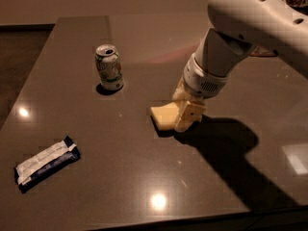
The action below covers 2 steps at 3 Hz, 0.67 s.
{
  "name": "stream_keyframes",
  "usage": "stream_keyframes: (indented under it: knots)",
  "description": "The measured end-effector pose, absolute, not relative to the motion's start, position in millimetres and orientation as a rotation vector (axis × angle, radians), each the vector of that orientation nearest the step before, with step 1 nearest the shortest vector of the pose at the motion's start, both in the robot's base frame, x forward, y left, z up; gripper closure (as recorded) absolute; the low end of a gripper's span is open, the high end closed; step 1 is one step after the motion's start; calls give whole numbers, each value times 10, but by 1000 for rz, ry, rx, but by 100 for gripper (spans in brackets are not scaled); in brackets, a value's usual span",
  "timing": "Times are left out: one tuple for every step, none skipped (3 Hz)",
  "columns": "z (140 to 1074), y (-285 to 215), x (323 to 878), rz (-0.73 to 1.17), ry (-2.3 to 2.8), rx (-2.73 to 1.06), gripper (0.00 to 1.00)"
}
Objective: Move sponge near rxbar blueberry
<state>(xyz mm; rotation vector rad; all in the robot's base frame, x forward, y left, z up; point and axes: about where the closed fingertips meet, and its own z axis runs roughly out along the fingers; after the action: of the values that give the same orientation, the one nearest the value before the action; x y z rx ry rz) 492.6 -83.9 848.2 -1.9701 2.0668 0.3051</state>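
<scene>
The pale yellow sponge (162, 115) lies flat near the middle of the dark table (115, 177). My gripper (186, 120) is lowered onto the sponge's right end and hides that part of it. The white arm reaches in from the upper right. The rxbar blueberry (46, 162), in a dark wrapper with a white label panel, lies flat at the front left of the table, well apart from the sponge.
A green-and-white soda can (109, 67) stands upright at the back left of the sponge. The table's front edge runs just below the rxbar. The arm casts a dark shadow (226, 148) to the right of the sponge.
</scene>
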Motion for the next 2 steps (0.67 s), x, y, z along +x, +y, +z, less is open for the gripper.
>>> stream_keyframes:
  knots:
    - [8618,-711,4868,330,2018,-1979,62]
    - [8859,-437,4684,396,1924,-2006,85]
